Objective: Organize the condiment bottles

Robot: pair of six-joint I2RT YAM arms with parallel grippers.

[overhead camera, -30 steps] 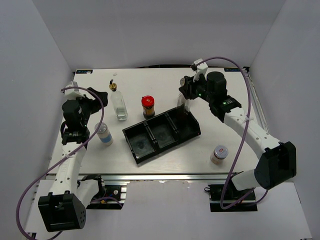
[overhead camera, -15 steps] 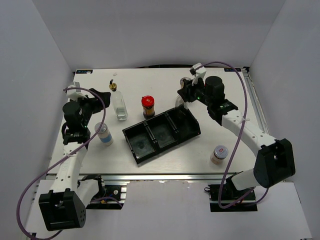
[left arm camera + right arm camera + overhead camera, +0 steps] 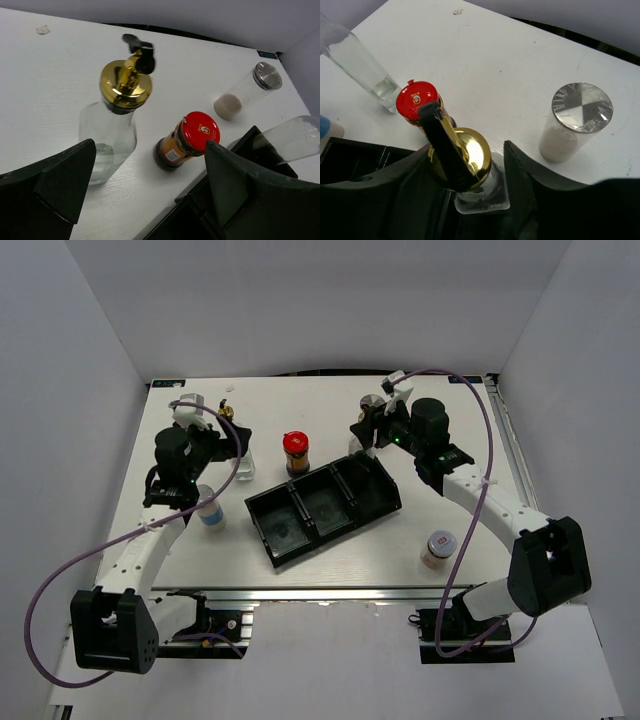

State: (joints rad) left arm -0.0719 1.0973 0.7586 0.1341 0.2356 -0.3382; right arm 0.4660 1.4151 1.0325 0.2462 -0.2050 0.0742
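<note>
Showing the left gripper (image 3: 150,150) with its jaws spread wide and empty, aimed at the near gold-spouted bottle (image 3: 112,135). That bottle stands upright, long axis vertical, just ahead of the jaws and towards their left finger. The red-lidded jar (image 3: 187,140) stands just beside it, nearer the right finger, so the left arm is plainly the closer one for this bottle. The right gripper (image 3: 467,150) brackets the second gold-spouted bottle (image 3: 475,155) at the far edge of the tray (image 3: 285,528). Its fingers are slackening off the glass, but whether the base sits inside the right compartment cannot be told. A silver-capped shaker (image 3: 577,117) stands near, behind it. Compared with a second earlier, the left arm has swung inward towards its bottle, and the right gripper has hardly moved.
</note>
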